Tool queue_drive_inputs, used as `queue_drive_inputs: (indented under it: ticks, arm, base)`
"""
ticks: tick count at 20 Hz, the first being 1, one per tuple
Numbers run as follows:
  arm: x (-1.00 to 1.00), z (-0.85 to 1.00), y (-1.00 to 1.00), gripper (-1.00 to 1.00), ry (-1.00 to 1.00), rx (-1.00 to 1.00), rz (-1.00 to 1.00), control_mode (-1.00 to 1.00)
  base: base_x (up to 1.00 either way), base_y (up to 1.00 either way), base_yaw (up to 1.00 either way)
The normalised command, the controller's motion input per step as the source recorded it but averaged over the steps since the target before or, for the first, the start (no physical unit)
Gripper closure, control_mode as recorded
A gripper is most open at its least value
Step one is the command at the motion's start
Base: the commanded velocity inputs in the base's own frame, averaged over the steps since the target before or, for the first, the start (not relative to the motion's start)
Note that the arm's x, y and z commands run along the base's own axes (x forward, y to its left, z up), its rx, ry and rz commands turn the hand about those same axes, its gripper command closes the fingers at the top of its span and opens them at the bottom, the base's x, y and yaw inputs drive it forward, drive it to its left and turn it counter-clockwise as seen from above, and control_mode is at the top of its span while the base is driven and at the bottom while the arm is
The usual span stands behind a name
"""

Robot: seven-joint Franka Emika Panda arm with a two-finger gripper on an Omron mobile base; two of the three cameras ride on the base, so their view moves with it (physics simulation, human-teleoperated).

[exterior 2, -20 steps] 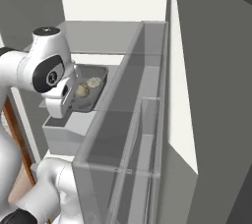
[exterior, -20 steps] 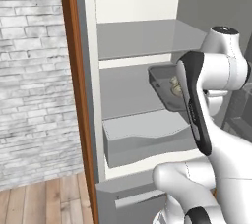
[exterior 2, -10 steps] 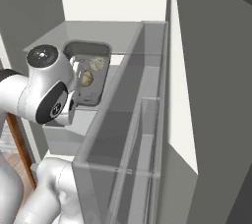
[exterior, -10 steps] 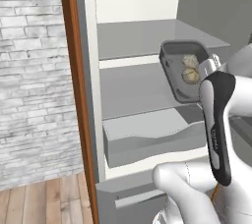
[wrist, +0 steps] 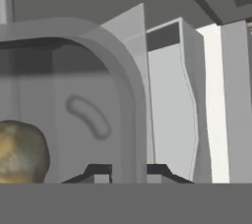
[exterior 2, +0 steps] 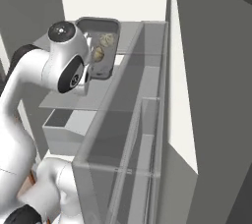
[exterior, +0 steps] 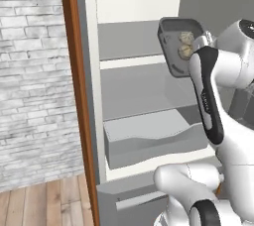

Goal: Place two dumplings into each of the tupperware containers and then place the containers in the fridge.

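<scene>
Grey tupperware container (exterior: 174, 46), gripper (wrist: 129, 171) seemingly clamping its rim, holds dumplings (exterior 2: 101, 48).

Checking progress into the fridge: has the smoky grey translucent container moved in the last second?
Yes. The smoky grey translucent container has risen past the flat grey shelf, deeper into the fridge.

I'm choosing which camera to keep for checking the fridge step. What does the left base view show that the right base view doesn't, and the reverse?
Left base view alone: a grey brick wall, wooden floor, and the fridge's wood-brown side edge.

Right base view alone: the clear door bins along the fridge door.

Both: the smoky grey translucent rectangular tupperware container with two beige-tan dumplings inside, the wide grey drawer and the white arm.
</scene>
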Motion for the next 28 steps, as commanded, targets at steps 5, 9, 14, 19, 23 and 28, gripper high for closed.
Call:
queue_drive_inputs:
  ticks: [5,9,14,19,23,28]
  arm:
    - [1.00,0.38,-0.48,1.00,0.04,0.04,0.05,-1.00]
    - [1.00,0.29,-0.40,1.00,0.07,0.02,0.07,-1.00]
    - [0.99,-0.01,-0.06,1.00,0.03,0.00,0.05,-1.00]
    - [0.61,-0.21,-0.01,1.00,-0.01,0.00,0.02,-1.00]
    - [0.03,-0.28,0.00,1.00,-0.03,0.00,0.00,-1.00]
    - [0.00,-0.34,0.00,1.00,-0.09,0.00,0.00,-1.00]
  base:
    - [0.00,0.00,0.00]
    - [0.00,0.00,0.00]
    - [0.00,0.00,0.00]
    - [0.00,0.00,0.00]
    - [0.00,0.00,0.00]
    - [0.00,0.00,0.00]
